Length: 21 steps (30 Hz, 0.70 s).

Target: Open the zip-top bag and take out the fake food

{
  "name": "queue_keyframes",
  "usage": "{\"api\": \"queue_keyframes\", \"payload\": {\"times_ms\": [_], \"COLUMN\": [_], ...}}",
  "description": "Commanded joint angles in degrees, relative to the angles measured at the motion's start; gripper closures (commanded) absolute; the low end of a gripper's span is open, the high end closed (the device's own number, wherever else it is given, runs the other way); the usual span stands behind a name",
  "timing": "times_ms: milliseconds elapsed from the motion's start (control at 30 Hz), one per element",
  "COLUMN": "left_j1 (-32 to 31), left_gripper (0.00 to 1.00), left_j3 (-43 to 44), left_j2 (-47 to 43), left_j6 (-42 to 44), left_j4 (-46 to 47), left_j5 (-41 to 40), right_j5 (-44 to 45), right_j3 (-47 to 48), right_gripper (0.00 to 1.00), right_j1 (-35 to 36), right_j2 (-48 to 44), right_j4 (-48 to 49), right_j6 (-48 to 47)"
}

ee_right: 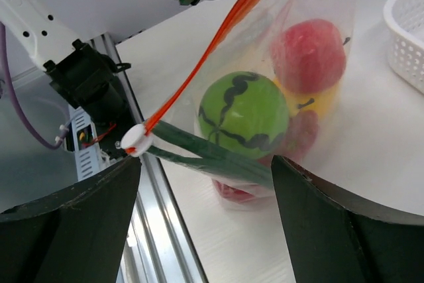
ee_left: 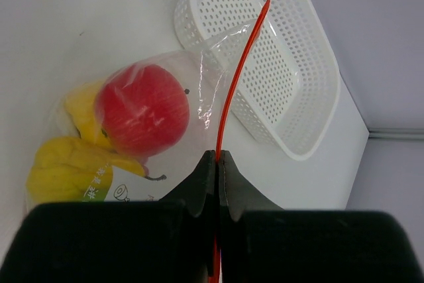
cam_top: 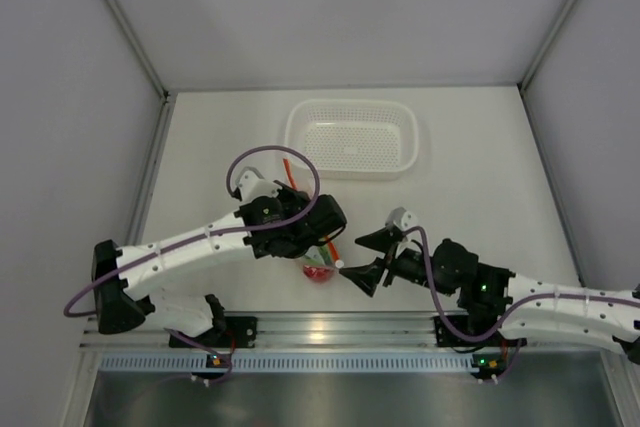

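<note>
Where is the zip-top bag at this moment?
In the top view, the zip-top bag is at the front of the table, under the left gripper, which pinches its zip strip; the open right gripper is just to its right, the white basket farther back.

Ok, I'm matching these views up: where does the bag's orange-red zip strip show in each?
Top external: zip strip, thin line just below the white basket.
Left wrist: centre, curving up from the bottom.
Right wrist: diagonal, top centre down to white slider.
Shared landmark: that basket.

Orange-red zip strip (ee_left: 235, 77) on clear bag (ee_left: 205, 97); black-striped green ball (ee_right: 242, 114).
</note>
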Motion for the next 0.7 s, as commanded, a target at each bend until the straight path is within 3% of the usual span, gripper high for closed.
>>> {"api": "queue_keyframes", "payload": {"times_ms": [0,167,267,333,367,533,567,667], "left_j1": [-0.25,-0.25,-0.25,-0.34,-0.34,-0.34,-0.34,-0.34], "left_gripper": [1.0,1.0,1.0,1.0,1.0,1.0,1.0,1.0], "left_j3": [-0.88,-2.11,-2.2,-2.2,-2.2,-2.29,-2.29,-2.73], "left_j2": [-2.22,-2.93,-3.1,-3.1,-3.19,-4.33,-4.51,-5.38], "left_j6": [-7.7,-8.93,-9.29,-9.29,-9.2,-8.67,-8.5,-8.06], "left_j4": [-0.07,-0.07,-0.07,-0.07,-0.07,-0.07,-0.07,0.01], "left_j5": [-3.35,-3.62,-2.91,-2.56,-2.39,-2.56,-2.65,-2.56], "right_j5": [6.09,16.45,29.96,32.8,34.47,35.72,36.15,35.9], "right_j3": [-1.54,-3.21,-2.6,-1.72,-1.63,-0.14,-0.13,-0.4], "right_gripper": [0.19,0.18,0.22,0.34,0.45,0.72,0.81,0.89], "right_j1": [4.81,13.77,18.34,19.32,19.41,19.41,19.41,19.32], "right_j2": [1.74,7.44,12.01,15.0,15.8,20.11,20.64,21.35], "right_j4": [15.02,22.75,27.68,30.58,31.46,34.9,35.16,37.0], "right_j6": [-0.2,-3.01,-5.56,-6.0,-6.26,-8.81,-9.08,-10.04]}}
